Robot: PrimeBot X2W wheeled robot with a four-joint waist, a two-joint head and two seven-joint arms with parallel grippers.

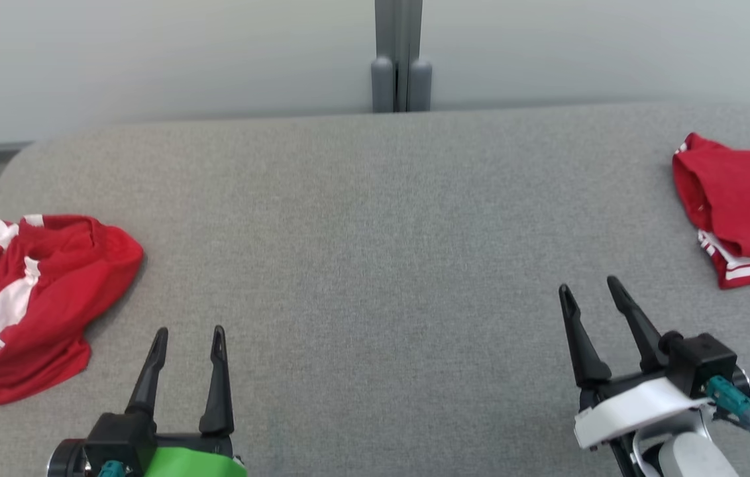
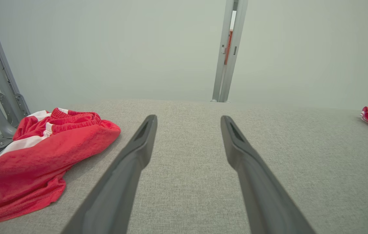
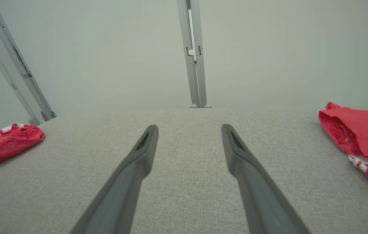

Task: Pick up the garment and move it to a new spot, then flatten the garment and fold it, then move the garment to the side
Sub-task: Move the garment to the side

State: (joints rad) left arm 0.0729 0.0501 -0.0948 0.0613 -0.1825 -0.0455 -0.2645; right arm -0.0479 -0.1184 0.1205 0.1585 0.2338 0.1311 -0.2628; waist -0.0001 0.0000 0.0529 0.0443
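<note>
Findings at this moment:

The left gripper point(image 1: 190, 330) has its jaws spread wide with nothing between them. The right gripper point(image 1: 588, 285) is likewise released and empty. Both are held well above the near part of the table point(image 1: 375, 218), well apart from each other.

The garment point(image 1: 44, 298), red with white stripes, lies crumpled at the table's left edge, just beside the left gripper (what looks like an elastic waistband is bunched on top, per the left wrist view). Neither gripper touches it.

A stack point(image 1: 739, 212) of red folded items lies at the far right edge, near the right gripper but clear of it. I judge it to be finished work, not the present item.

Progress, as judged: no step on the crumpled garment is done. Pick-up, transfer to a new spot, flattening, folding and setting aside are all outstanding. The left gripper is the better placed for the first grasp.
</note>
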